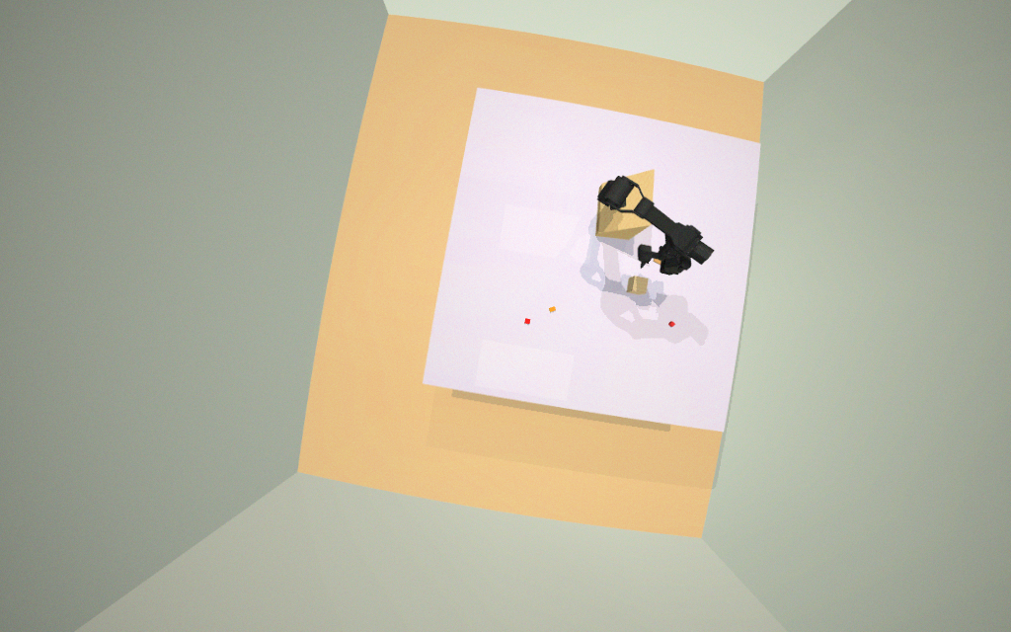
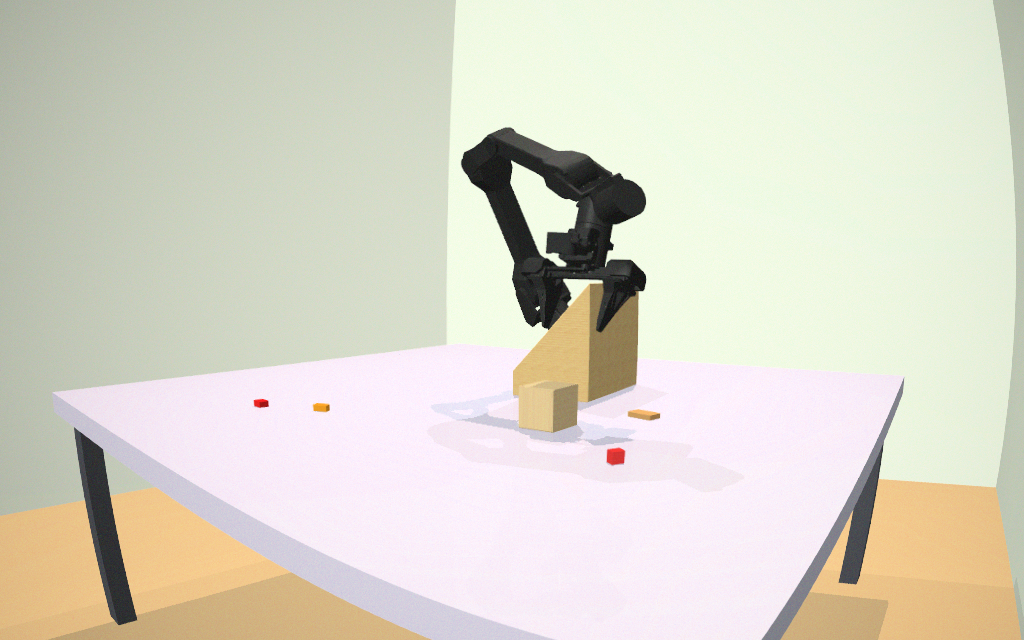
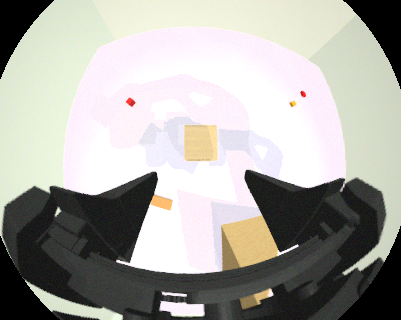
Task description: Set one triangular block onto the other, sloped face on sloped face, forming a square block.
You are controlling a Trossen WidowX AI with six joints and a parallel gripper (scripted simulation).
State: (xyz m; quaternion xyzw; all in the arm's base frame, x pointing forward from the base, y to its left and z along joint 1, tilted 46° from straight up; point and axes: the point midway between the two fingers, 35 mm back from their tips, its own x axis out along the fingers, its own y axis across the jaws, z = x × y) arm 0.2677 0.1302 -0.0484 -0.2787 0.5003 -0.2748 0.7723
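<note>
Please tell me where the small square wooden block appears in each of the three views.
Top: right of table centre, just below the arm.
Exterior: middle of the table, in front of the big wooden wedge.
Wrist: above centre, beyond the open hand's fingers.
Shared landmark: the flat orange tile lying near it.
</note>
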